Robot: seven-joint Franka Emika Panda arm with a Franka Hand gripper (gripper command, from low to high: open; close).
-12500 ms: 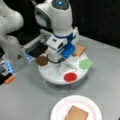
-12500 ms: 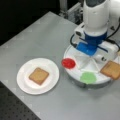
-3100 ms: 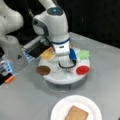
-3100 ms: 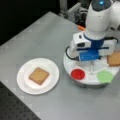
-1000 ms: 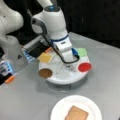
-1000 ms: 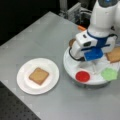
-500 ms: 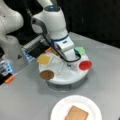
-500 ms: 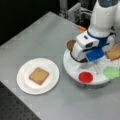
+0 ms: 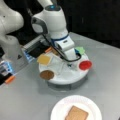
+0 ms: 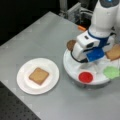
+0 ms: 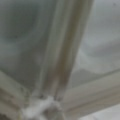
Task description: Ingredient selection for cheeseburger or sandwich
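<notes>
Gripper [image 9: 68, 65] low over the white divided tray [image 9: 75, 77], near its centre; fingers' state can't be told. One toast slice [image 10: 38, 75] sits on the paper plate [image 10: 23, 83].

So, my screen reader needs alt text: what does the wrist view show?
A very close, blurred look at the white divided tray: pale raised ridges meet near the bottom left, splitting it into compartments. No food and no fingers are visible.

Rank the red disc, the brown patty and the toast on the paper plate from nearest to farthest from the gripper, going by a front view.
The gripper is low over the middle of the white divided tray.
1. Red disc: on the tray, to a front view's right.
2. Brown patty: on the tray's left edge.
3. Toast: on the paper plate, off the tray, at a front view's bottom.
</notes>
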